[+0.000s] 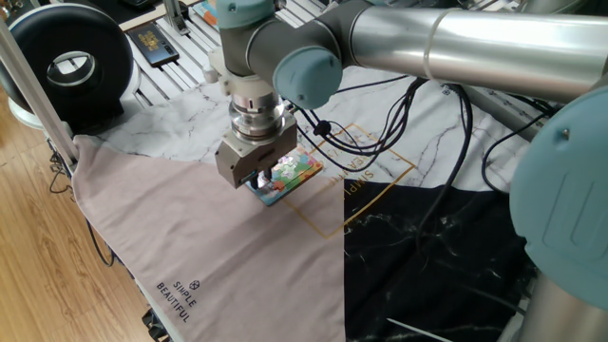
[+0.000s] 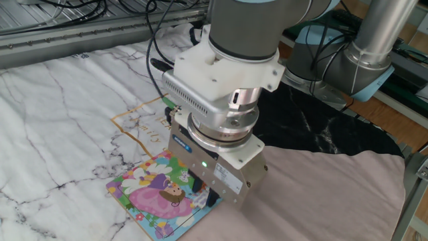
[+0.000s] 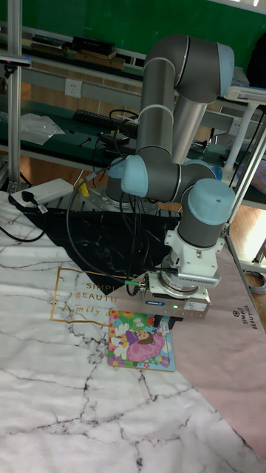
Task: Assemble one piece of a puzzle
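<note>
Hand [image 2: 206,195] hides part of the puzzle; fingertips seen.

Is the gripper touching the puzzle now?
Cannot tell. In the other fixed view the gripper sits low over the puzzle edge, its jaws in sight; no view shows contact or gap.

One puzzle [image 2: 159,194], one gripper [image 2: 204,195], one dark card [image 1: 152,43], one round black fan [image 1: 68,66].

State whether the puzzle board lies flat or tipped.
Flat: the puzzle rests picture-up on the marble-print cloth, no edge visibly raised.
</note>
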You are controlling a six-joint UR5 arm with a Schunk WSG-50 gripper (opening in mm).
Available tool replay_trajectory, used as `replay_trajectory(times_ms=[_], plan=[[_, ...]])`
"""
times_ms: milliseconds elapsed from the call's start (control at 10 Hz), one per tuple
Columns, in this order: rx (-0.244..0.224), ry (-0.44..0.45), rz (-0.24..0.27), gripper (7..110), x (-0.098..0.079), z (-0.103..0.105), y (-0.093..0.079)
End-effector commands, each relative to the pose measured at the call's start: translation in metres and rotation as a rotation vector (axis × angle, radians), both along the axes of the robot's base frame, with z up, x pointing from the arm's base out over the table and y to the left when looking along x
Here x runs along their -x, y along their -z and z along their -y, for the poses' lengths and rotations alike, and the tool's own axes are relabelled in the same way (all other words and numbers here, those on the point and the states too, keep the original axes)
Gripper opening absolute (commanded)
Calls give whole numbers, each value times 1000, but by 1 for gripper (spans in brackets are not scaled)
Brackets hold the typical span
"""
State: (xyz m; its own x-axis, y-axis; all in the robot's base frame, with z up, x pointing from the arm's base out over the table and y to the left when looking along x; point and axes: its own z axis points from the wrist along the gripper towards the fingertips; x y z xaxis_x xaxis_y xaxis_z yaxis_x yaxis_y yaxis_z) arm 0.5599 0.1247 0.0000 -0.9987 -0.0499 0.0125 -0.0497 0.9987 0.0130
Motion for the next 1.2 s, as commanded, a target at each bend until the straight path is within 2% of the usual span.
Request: replay_trajectory(times_ms=[0, 500, 700, 900, 1100], plan=[[-39, 37, 97, 7, -25, -8, -2], [-6, 51, 95, 7, -24, 1, -2], [-6, 63, 81, 7, -14, 0, -3], [4, 64, 29, 7, 2, -2, -5], [22, 69, -1, 7, 9, 2, -4]])
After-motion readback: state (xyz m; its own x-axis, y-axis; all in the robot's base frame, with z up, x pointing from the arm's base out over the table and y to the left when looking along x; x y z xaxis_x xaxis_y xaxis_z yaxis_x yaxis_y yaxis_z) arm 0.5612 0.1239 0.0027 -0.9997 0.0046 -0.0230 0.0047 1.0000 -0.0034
